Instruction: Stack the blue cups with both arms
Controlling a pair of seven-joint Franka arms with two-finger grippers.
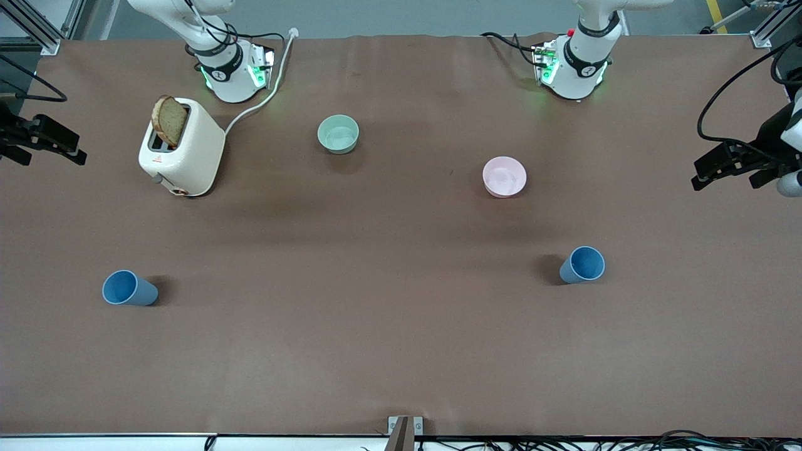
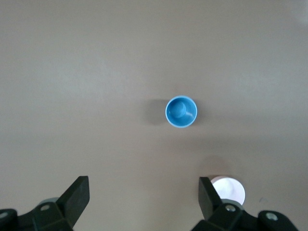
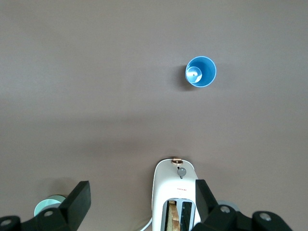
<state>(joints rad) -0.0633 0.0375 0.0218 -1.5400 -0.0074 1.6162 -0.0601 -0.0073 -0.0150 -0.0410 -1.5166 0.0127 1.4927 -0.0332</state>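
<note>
Two blue cups stand upright and apart on the brown table. One cup [image 1: 130,289] is toward the right arm's end; it also shows in the right wrist view [image 3: 200,71]. The other cup [image 1: 583,265] is toward the left arm's end; it also shows in the left wrist view [image 2: 181,111]. My left gripper [image 1: 714,166] [image 2: 143,195] is open and empty, high over the table near the pink bowl. My right gripper [image 1: 62,144] [image 3: 142,198] is open and empty, high over the table beside the toaster. Neither gripper touches a cup.
A white toaster [image 1: 182,147] [image 3: 175,197] with a slice of toast stands near the right arm's base. A mint-green bowl [image 1: 338,134] [image 3: 48,207] and a pink bowl [image 1: 504,176] [image 2: 230,190] lie farther from the front camera than the cups.
</note>
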